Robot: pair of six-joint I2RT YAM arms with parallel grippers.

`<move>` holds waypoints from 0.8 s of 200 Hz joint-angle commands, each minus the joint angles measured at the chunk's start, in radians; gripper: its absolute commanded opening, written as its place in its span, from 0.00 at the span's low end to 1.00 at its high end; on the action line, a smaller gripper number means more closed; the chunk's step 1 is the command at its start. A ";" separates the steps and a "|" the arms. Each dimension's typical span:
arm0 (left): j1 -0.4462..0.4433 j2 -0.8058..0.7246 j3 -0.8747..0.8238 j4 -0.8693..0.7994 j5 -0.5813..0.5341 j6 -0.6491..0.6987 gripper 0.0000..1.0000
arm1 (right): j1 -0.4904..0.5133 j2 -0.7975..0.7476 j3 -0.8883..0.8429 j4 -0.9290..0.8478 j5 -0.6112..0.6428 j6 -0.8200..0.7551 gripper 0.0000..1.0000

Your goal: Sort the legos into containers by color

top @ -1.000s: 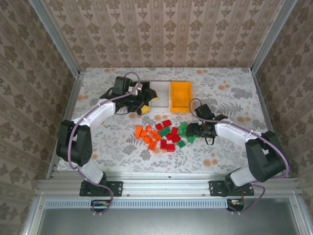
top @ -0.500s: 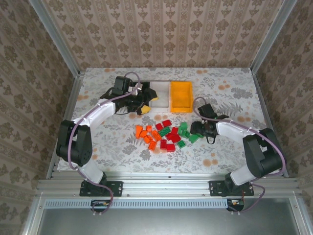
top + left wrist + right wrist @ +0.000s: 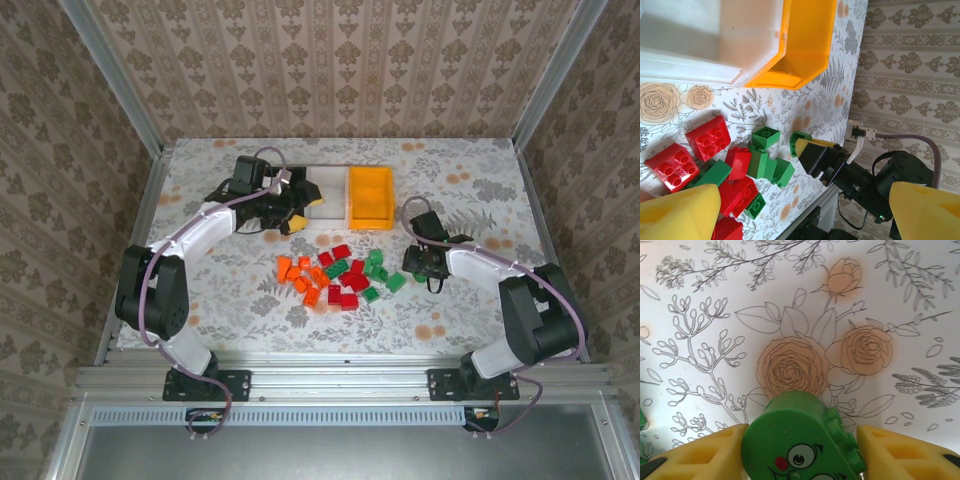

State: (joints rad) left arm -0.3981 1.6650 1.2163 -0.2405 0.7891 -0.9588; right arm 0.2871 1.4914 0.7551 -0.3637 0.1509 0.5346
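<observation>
My right claw (image 3: 802,456) is clamped on the side walls of a green face-printed brick (image 3: 792,432), which I judge light, rigid and slippery; my left claw (image 3: 800,212) gapes apart.

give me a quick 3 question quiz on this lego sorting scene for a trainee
1. True or false: the right end effector has a green brick between its pads.
2. Pick one: what stands directly beside the white bin? A) the orange-yellow bin B) a blue bin C) a stack of plates
3. Fill the gap: the jaws of the left end effector stand ____.

Key: 1 true; 2 A; 3 open
</observation>
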 commanded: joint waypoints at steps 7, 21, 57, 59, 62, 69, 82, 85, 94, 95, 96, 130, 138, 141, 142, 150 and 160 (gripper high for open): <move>-0.003 -0.010 0.014 -0.011 0.009 0.022 0.90 | -0.001 -0.010 -0.020 -0.030 0.063 0.005 0.50; -0.002 -0.010 0.012 -0.012 0.009 0.021 0.90 | -0.008 -0.008 -0.019 -0.026 0.062 0.009 0.51; -0.003 -0.007 0.012 -0.013 0.009 0.022 0.90 | -0.057 -0.025 -0.026 0.002 -0.010 0.004 0.64; -0.003 -0.007 0.012 -0.014 0.009 0.023 0.90 | -0.056 -0.027 -0.025 0.000 -0.015 0.001 0.64; -0.003 -0.007 0.013 -0.014 0.009 0.023 0.90 | -0.054 -0.029 -0.024 -0.004 -0.020 -0.004 0.65; -0.003 -0.007 0.014 -0.014 0.009 0.024 0.90 | -0.054 -0.033 -0.019 -0.019 -0.033 -0.013 0.67; -0.004 -0.007 0.014 -0.014 0.009 0.024 0.90 | -0.050 -0.051 -0.021 -0.037 -0.045 -0.025 0.71; -0.004 -0.007 0.014 -0.014 0.010 0.023 0.90 | -0.050 -0.056 -0.023 -0.039 -0.048 -0.025 0.71; -0.004 -0.007 0.014 -0.014 0.010 0.025 0.90 | -0.051 -0.066 -0.029 -0.049 -0.055 -0.030 0.72; -0.004 -0.007 0.015 -0.014 0.010 0.025 0.90 | -0.050 -0.067 -0.029 -0.050 -0.056 -0.033 0.72; -0.004 -0.007 0.015 -0.014 0.011 0.025 0.90 | -0.050 -0.068 -0.030 -0.051 -0.057 -0.033 0.72; -0.005 -0.005 0.014 -0.012 0.010 0.025 0.90 | -0.043 -0.051 -0.040 -0.056 -0.064 -0.036 0.74; -0.007 -0.005 0.014 -0.013 0.011 0.025 0.90 | -0.043 -0.028 -0.028 -0.064 -0.062 -0.036 0.73; -0.007 -0.005 0.014 -0.012 0.009 0.025 0.90 | -0.042 -0.020 -0.022 -0.066 -0.062 -0.036 0.73; -0.007 -0.005 0.014 -0.012 0.009 0.025 0.90 | -0.041 -0.017 -0.021 -0.067 -0.062 -0.036 0.73; -0.009 -0.004 0.014 -0.012 0.009 0.026 0.90 | -0.039 0.004 -0.010 -0.075 -0.063 -0.035 0.71; -0.010 -0.004 0.014 -0.014 0.009 0.028 0.90 | -0.031 0.016 -0.005 -0.077 -0.061 -0.030 0.69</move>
State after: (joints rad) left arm -0.3988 1.6650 1.2163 -0.2405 0.7891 -0.9585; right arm 0.2413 1.4631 0.7273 -0.3908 0.0986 0.5117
